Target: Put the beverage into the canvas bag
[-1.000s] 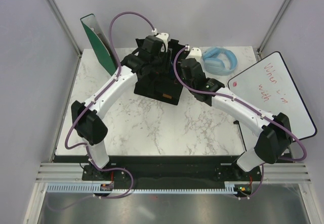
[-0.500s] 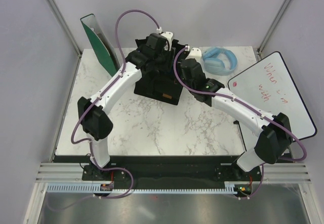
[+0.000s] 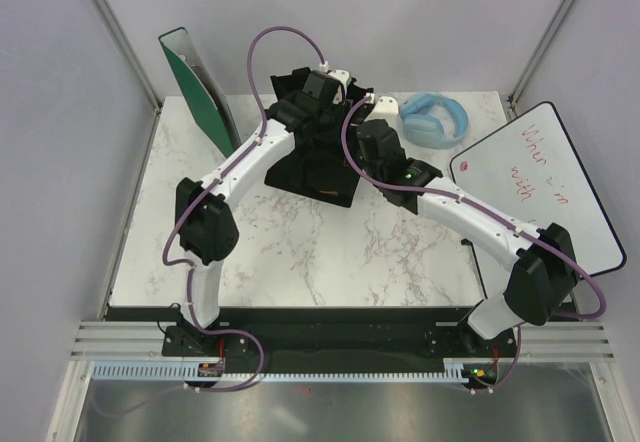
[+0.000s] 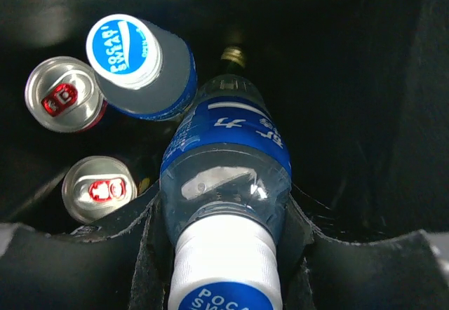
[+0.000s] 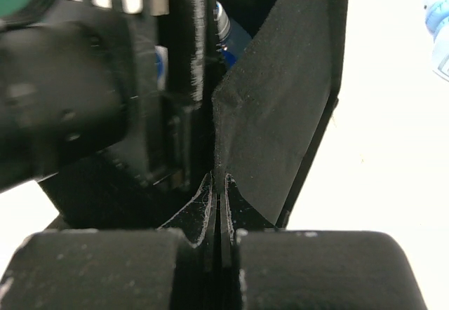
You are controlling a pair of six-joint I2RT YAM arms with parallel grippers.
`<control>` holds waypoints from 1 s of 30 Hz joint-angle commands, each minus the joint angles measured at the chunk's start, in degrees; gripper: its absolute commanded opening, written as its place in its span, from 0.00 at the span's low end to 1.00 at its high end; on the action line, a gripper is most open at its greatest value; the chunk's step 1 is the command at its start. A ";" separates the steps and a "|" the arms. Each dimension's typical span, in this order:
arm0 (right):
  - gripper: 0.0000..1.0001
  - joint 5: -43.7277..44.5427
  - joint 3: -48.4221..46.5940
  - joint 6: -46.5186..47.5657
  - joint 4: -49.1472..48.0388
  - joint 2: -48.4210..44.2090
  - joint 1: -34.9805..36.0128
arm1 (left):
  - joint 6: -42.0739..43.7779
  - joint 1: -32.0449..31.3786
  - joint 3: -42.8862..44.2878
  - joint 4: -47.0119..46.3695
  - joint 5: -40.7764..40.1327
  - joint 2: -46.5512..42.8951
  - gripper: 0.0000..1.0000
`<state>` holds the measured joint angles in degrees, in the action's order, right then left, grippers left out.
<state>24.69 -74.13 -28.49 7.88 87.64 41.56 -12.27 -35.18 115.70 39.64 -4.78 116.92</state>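
Observation:
The black canvas bag (image 3: 312,174) stands at the table's back middle, its tan label (image 3: 330,194) facing front. My left gripper (image 3: 320,104) is over the bag's mouth, reaching in. In the left wrist view it (image 4: 224,215) is shut on a blue-labelled Pocari Sweat bottle (image 4: 228,170), held neck up inside the bag (image 4: 372,78). A second Pocari bottle (image 4: 137,61) and two cans (image 4: 62,94) (image 4: 97,188) stand inside. My right gripper (image 3: 362,140) is at the bag's right rim; in the right wrist view it (image 5: 219,184) is shut on the bag's wall (image 5: 280,113).
A green board (image 3: 195,82) leans at the back left. Light blue headphones (image 3: 435,119) lie at the back right. A whiteboard (image 3: 545,182) with red writing hangs off the right edge. My left wrist (image 5: 70,92) fills the left of the right wrist view.
My left arm has swung right and reached further over the bag, its elbow moving toward the middle. My right arm has stayed at the bag's rim.

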 commanded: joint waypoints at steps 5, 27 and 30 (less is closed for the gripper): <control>0.00 -0.69 0.65 0.28 -5.59 -1.06 1.15 | -0.74 -1.03 0.41 -1.49 -3.74 2.43 0.03; 0.03 0.18 1.53 -0.16 -6.56 -0.71 1.15 | -1.88 -2.17 1.19 2.55 -3.22 -0.20 0.74; 0.00 0.80 2.32 -0.60 -6.47 -1.06 1.15 | -2.67 -2.09 2.25 3.25 -3.22 -2.83 0.77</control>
<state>26.20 -73.06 -27.77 6.33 87.37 42.06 -13.43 -35.97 115.66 41.34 -8.62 119.63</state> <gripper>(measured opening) 0.021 0.754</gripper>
